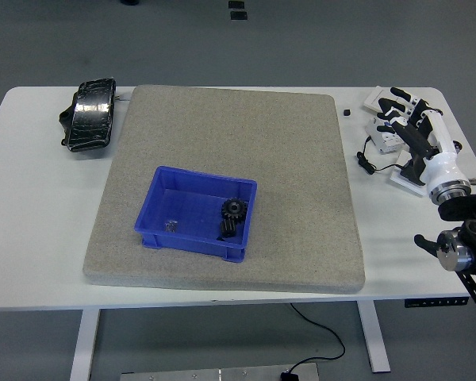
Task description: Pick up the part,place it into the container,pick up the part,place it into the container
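Observation:
A blue container (160, 198) stands on the grey mat (222, 127), left of centre. Inside it lie a black gear (231, 218) at its right end and a small silver part (172, 225) near its front wall. My right hand (403, 119) is white with black fingertips. It hangs over the table's right side, well to the right of the mat, with its fingers spread and holding nothing. It covers some of the small items there. My left arm is out of view.
A black glossy object (90, 115) lies on the table at the far left. A small black piece (347, 112), a white box (377, 99), a thin cable (368, 163) and a white block (403, 178) lie around my right hand.

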Controlling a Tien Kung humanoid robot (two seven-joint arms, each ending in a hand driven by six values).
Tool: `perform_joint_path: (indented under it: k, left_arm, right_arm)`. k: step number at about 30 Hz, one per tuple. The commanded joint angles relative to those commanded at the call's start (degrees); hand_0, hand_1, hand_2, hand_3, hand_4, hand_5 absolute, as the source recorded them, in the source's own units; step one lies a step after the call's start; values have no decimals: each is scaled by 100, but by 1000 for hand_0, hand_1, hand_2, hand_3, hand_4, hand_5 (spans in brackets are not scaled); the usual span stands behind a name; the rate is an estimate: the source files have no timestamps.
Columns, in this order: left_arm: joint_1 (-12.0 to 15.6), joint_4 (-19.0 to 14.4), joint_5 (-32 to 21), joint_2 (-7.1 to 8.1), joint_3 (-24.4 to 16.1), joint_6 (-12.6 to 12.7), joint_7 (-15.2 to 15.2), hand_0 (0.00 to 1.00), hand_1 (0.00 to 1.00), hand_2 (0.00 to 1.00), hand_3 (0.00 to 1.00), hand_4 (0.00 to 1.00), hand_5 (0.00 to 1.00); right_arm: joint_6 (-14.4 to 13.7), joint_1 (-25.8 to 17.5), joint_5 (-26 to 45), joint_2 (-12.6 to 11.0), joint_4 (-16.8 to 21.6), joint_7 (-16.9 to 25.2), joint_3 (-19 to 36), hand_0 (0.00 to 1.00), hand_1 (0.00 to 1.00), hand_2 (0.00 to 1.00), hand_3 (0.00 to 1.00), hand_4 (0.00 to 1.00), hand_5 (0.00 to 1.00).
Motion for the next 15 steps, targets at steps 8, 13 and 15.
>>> perform_joint_path:
  k: [8,13,15]
  left_arm:
    - [6,-1,-17,-1,11,6,-9,675,669,606,563,488,503]
    - [21,-6,-49,-12,35,16,-8,675,669,605,563,490,502]
    - [23,-8,-57,-17,44,18,-7,676,669,605,564,492,496]
  right_arm:
    - [175,-258,243,31,1,65,348,601,684,758,809,834,444]
    - [317,-429,490,41,35,126,562,605,680,759,806,834,446]
    - [373,-477,591,54,45,147,623,607,676,758,803,832,456]
